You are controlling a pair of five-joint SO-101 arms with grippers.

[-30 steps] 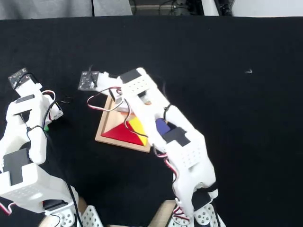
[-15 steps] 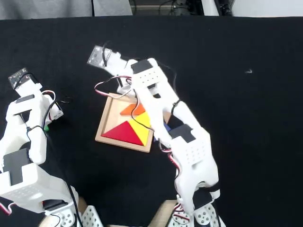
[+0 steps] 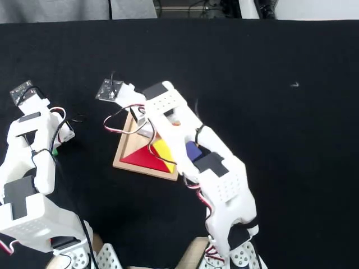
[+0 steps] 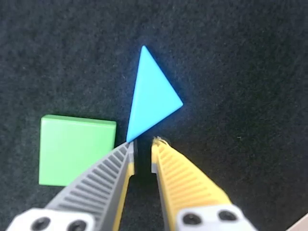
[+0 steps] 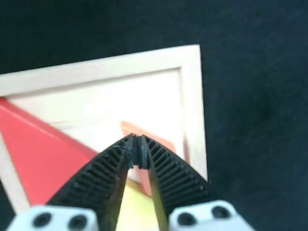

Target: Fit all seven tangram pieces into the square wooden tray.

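On a black-covered table (image 3: 303, 140), the square wooden tray (image 3: 140, 166) lies under the right arm, which stretches across it from the near edge. Inside the tray, a red triangle (image 3: 143, 157) and a yellow triangle (image 3: 163, 148) sit edge to edge, and an orange piece (image 5: 161, 144) lies close to 1 corner. The right gripper (image 5: 137, 144) hangs directly over that orange piece with its 2 black fingers pressed together and nothing between them. A dark blue piece (image 3: 192, 149) shows beside the arm at the tray's right side; whether it sits inside the frame cannot be told. Well to the left, away from the tray, the left gripper (image 4: 143, 149) points down at the cloth, its fingers drawn almost together on nothing, their tips at 1 corner of a light blue triangle (image 4: 153, 98). A green square (image 4: 74, 151) rests just beside that triangle, next to the grey finger.
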